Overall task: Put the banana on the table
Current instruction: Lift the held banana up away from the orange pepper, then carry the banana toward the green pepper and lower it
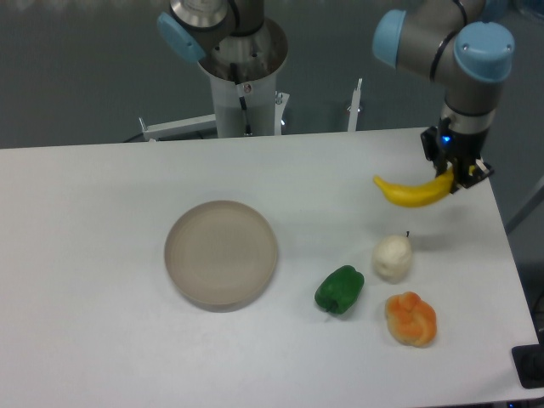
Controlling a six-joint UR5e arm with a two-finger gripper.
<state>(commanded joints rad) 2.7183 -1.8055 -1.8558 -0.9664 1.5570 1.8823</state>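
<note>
White table (102, 255), grey backdrop. We see the gripper (456, 172) pinching the banana (412, 191) by one end, held aloft over the far right, presumably awaiting set-down.

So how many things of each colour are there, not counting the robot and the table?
Yellow: 1, the banana
Green: 1, the pepper
Orange: 1, the lumpy fruit
White: 1, the round fruit
Beige: 1, the plate
Total: 5
</note>
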